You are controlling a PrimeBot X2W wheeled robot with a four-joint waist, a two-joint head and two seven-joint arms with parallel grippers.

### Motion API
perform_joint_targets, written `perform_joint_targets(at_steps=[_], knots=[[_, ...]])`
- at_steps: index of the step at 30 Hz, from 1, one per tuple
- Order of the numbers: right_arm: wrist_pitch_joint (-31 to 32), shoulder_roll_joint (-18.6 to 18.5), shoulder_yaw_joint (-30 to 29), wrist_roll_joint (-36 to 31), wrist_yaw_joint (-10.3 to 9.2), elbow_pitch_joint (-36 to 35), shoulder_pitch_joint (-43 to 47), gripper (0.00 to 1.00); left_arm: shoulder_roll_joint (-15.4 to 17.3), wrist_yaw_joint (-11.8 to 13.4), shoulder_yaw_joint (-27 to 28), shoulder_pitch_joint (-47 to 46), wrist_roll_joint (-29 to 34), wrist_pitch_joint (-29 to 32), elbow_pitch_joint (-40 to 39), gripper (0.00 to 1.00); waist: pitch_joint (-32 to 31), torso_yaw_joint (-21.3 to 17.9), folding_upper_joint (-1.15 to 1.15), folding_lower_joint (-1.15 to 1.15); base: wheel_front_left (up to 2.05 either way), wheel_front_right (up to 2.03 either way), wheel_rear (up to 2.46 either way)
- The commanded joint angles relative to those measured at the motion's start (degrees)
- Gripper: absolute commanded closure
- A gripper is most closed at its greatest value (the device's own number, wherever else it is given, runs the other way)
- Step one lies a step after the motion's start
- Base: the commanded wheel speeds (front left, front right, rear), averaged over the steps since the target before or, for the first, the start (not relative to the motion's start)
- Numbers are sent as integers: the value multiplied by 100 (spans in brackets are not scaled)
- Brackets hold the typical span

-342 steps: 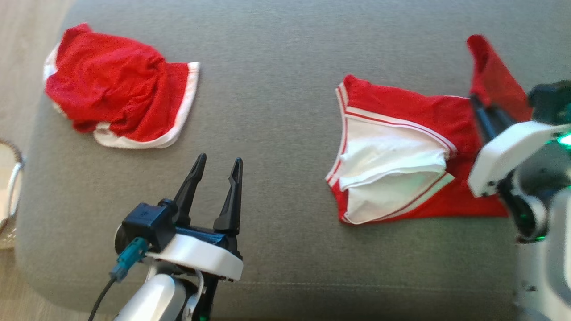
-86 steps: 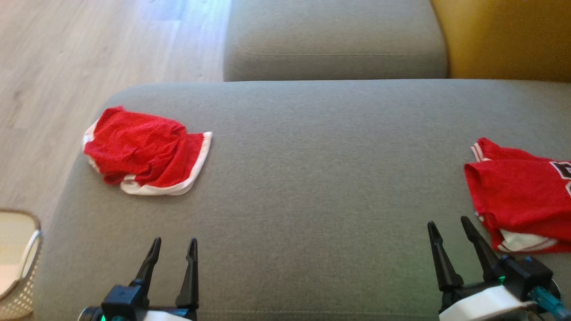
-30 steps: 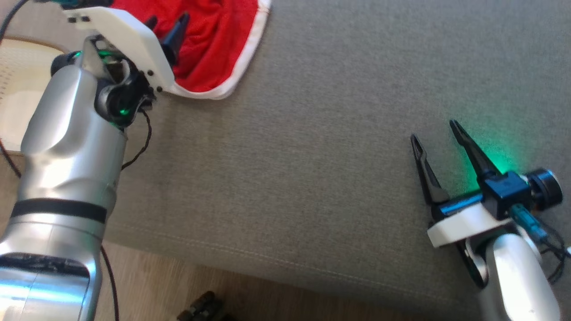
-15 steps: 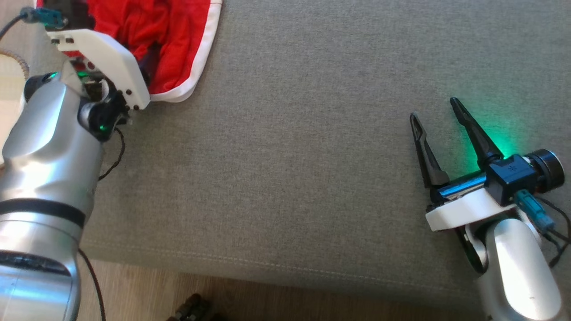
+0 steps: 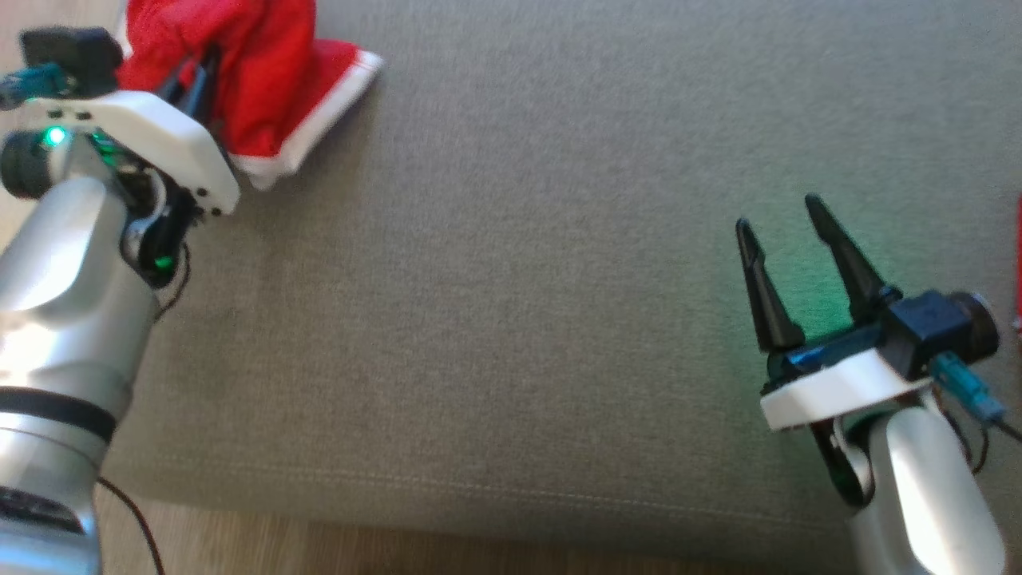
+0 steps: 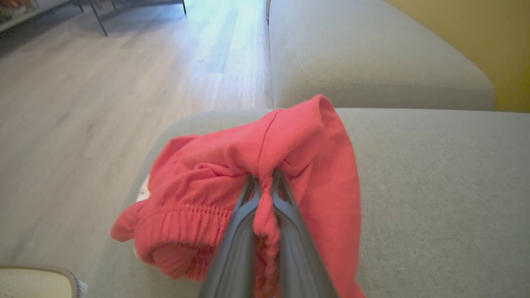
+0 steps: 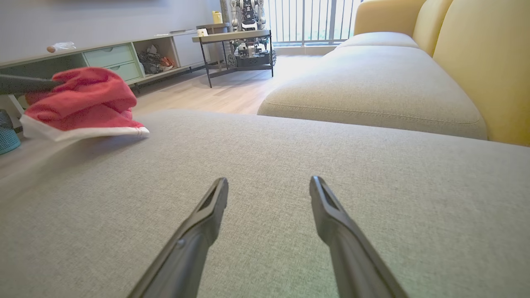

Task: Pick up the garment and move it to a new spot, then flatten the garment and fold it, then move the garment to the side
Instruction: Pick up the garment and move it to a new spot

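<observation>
Since the left gripper (image 6: 262, 179) is clamped on a bunched fold of the red garment (image 5: 263, 80) at the head view's upper left, looks like the carry goes rightward toward the wide-open right gripper (image 5: 776, 216) (well apart, lower right).

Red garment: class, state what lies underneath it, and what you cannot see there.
The red garment rests on the grey sofa cushion, pinched by the left gripper. The cushion directly beneath is covered by cloth.

Soft, matt red cloth in the garment (image 6: 314, 136), ribbed at its elastic band. Coarse grey woven cloth, matt, over the sofa (image 5: 519, 279). Pale wood with a faint sheen across the floor (image 6: 103, 82). Matt dark plastic on the right hand (image 7: 269, 184); glossy silver on the left forearm (image 5: 56, 263).
</observation>
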Motion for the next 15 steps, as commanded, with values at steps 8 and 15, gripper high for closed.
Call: perform_joint_targets(at_steps=[8,15], knots=[[-37,54,370,477,-2,-349,207,0,697,1,-257,-514,223,-338,-801,100,-754,-717,0,0,0,0,0],[-37,54,408,828,-2,-759,303,0,716,76,-202,-386,-13,-279,-1857,100,-1050,-1547,0,0,0,0,0]])
